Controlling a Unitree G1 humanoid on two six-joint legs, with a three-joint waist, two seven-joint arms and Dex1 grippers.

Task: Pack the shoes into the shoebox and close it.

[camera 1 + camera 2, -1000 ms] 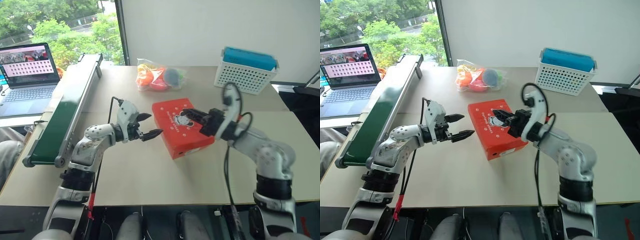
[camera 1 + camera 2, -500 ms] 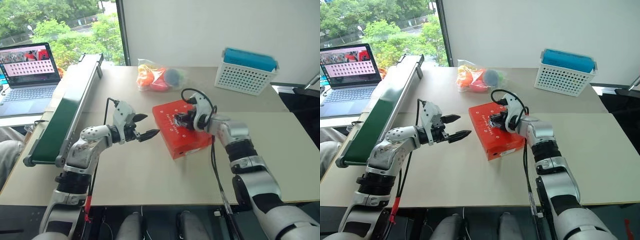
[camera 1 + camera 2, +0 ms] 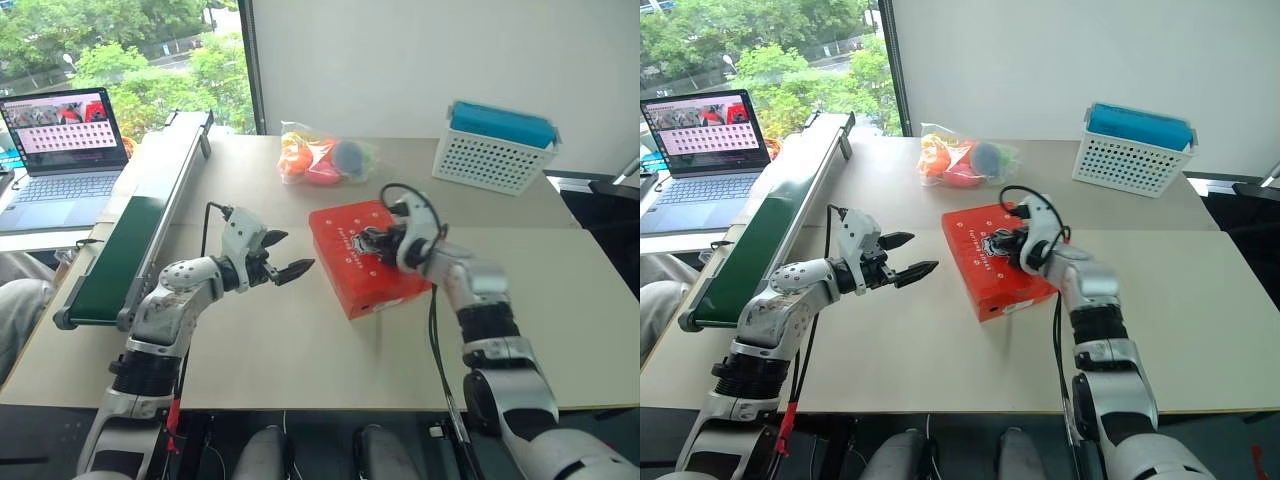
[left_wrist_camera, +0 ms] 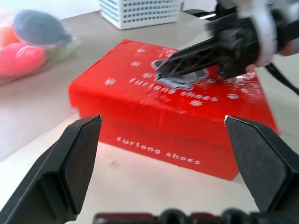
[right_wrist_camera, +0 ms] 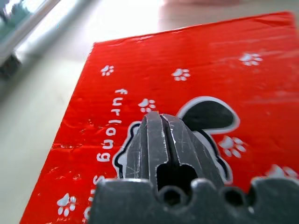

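We see the right gripper [image 5: 161,133], pressed together, now lowered onto the closed shoebox [image 3: 345,268] lid; the left gripper [image 3: 283,255] hovers spread beside it; packing looks finished.

The two head views look forward and down from above the near edge of the table [image 3: 300,360], sharing nearly the whole scene from the laptop [image 3: 62,140] at far left to the white basket [image 3: 495,148] at far right. The left wrist view faces the shoebox [image 4: 177,126] from low and close on its left. The right wrist view sits just above the lid, looking along its closed end effector [image 5: 161,140].
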